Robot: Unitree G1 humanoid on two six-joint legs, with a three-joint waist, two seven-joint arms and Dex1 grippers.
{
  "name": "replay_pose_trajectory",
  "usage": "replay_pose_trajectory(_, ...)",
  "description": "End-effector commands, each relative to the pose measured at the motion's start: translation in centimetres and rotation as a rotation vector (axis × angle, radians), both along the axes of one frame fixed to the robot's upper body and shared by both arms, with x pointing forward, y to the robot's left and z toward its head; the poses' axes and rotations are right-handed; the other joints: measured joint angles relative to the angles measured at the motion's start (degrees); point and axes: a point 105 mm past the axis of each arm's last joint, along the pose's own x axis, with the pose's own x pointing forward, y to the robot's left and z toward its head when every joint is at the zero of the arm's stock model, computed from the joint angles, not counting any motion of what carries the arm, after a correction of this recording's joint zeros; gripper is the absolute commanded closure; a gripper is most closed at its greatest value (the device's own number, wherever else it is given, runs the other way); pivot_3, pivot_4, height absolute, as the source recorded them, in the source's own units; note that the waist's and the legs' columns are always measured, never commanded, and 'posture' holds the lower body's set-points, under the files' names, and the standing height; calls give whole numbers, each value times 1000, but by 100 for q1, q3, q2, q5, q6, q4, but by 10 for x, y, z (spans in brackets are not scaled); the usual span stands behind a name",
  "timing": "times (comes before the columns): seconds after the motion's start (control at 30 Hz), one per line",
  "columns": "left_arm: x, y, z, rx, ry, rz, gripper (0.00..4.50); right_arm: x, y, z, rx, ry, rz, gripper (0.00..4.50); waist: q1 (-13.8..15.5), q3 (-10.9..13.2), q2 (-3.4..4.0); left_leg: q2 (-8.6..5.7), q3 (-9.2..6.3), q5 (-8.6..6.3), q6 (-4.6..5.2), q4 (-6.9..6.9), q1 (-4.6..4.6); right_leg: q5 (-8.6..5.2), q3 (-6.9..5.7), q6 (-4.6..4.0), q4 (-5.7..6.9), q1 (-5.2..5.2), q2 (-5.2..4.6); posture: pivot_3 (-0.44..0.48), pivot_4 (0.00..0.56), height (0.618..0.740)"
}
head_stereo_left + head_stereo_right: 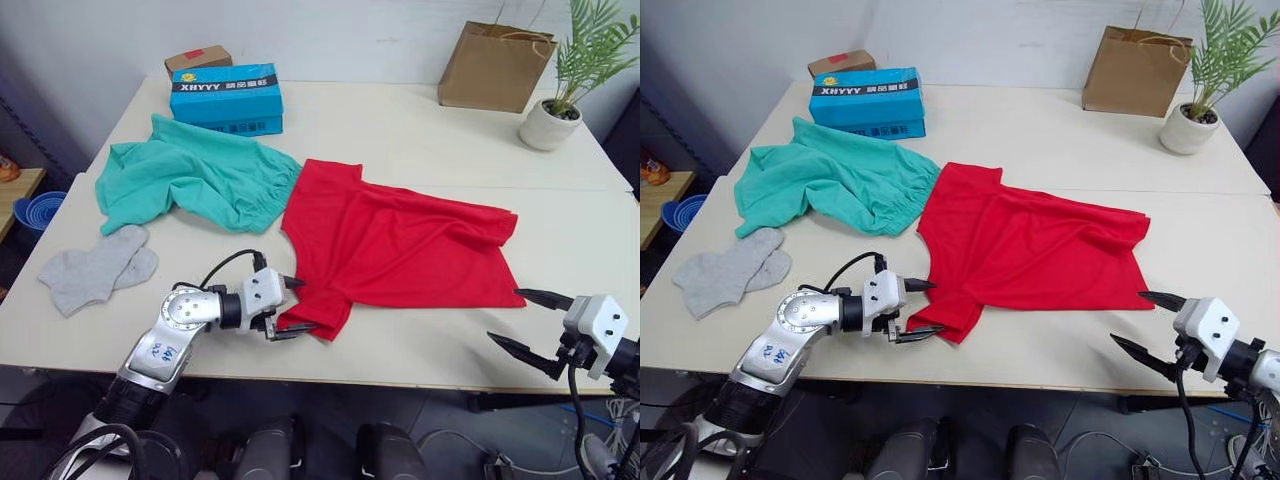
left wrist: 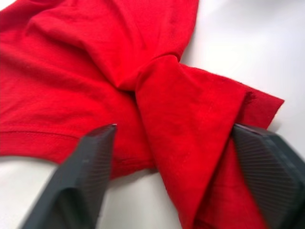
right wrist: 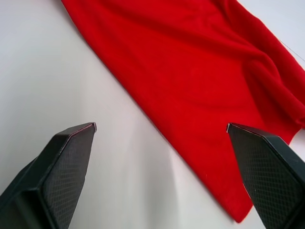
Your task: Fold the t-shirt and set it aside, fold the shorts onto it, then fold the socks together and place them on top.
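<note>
Left pincer (image 1: 291, 308) and right pincer (image 1: 527, 320) both gape wide.

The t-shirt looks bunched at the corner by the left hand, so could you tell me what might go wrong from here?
1. The left hand is open around a twisted, doubled-over sleeve of the t-shirt; closing there may pinch several layers and fold the shirt crooked.
2. The right hand is open off the hem, over bare table; if only the left pulls, the shirt may drag sideways.
3. The shorts touch the shirt's far edge and could be dragged along.
</note>
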Motion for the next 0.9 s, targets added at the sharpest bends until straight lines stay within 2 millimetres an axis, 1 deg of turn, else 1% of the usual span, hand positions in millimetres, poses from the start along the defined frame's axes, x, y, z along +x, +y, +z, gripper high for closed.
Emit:
replay_pose_trajectory(0.03,-2,-3,8,-25,-39,-11,1887,-3,-9,4,4,-35,-17,0,-5,0,0,0,0,6,11,0,0,0,0,0,0,0,0,0,150,740)
replay_pose_trajectory(0.17,-2,1,7,-22,-44,0,3210,-4,-12,-4,9,-26,-12,0,-8,0,0,0,0,6,11,1,1,0,1,0,1,0,0,0,150,740)
replay_pose_trajectory(0.3,-3,3,9,-41,-45,6,4486,-1,-14,-6,10,-34,-12,0,-9,0,0,0,0,6,11,1,1,0,1,0,1,0,-2,0,150,740)
replay_pose_trajectory(0.43,-5,4,21,-137,-15,12,4486,11,-19,-1,-30,-45,6,0,-26,0,0,0,0,4,7,3,1,0,2,0,1,1,-2,0,150,740)
replay_pose_trajectory(0.53,-2,9,38,-214,9,31,4486,32,-33,-3,-177,-8,19,0,-73,3,5,1,1,7,11,9,2,0,2,0,8,1,-2,0,150,740)
replay_pose_trajectory(0.6,0,13,45,-232,16,44,4486,44,-40,-3,-239,6,23,0,-115,3,5,0,1,10,16,14,3,0,2,0,15,1,-4,0,150,740)
replay_pose_trajectory(0.73,-1,16,51,-231,39,42,4486,67,-40,-7,-317,62,72,0,-163,3,5,1,-4,17,19,17,4,-1,-5,0,32,0,-1,0,150,740)
replay_pose_trajectory(0.83,-3,13,50,-215,47,30,4500,82,-34,-8,-356,100,121,610,-201,4,7,0,1,19,22,27,4,-1,-3,2,33,2,1,0,150,740)
replay_pose_trajectory(0.87,-3,13,50,-213,50,31,4500,86,-30,-6,-345,104,133,904,-216,5,5,2,3,20,22,28,4,-2,-2,2,31,5,3,0,150,740)
replay_pose_trajectory(0.9,-3,13,49,-213,55,36,4500,89,-26,-5,-328,115,153,1292,-224,5,5,3,0,19,21,31,4,-2,-3,2,30,6,3,0,150,740)
